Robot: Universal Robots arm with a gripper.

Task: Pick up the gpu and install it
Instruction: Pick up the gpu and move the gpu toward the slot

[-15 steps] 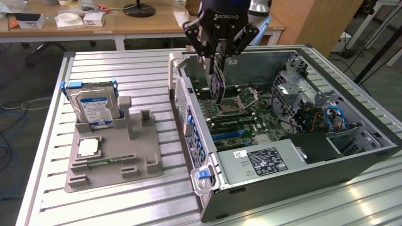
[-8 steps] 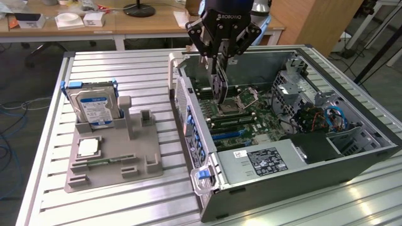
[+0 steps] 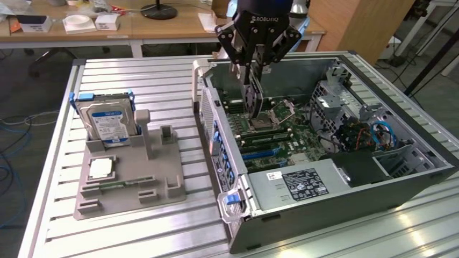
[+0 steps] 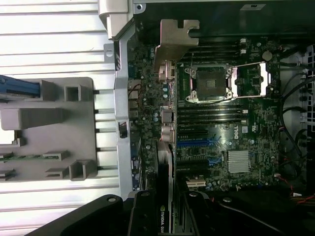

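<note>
My gripper [image 3: 252, 69] hangs over the open computer case [image 3: 401, 177] and is shut on the gpu [image 3: 250, 99]. The gpu is a thin black card held on edge, pointing down toward the motherboard [image 3: 276, 137]. In the wrist view the gpu [image 4: 165, 196] runs away from my gripper [image 4: 166, 219], with its grey metal bracket [image 4: 174, 42] at the far end near the case's rear wall. The card floats above the motherboard [image 4: 256, 132], beside the blue expansion slots [image 4: 194, 143] and near the empty CPU socket [image 4: 210, 81].
On the exterior view's left a grey fixture [image 3: 129, 183] holds a silver hard drive [image 3: 109, 122], a processor [image 3: 101, 168] and a green memory stick [image 3: 118, 184]. A power supply [image 3: 301, 185] fills the case's near end, with cables [image 3: 373, 134] by the drive cage. Desks stand behind.
</note>
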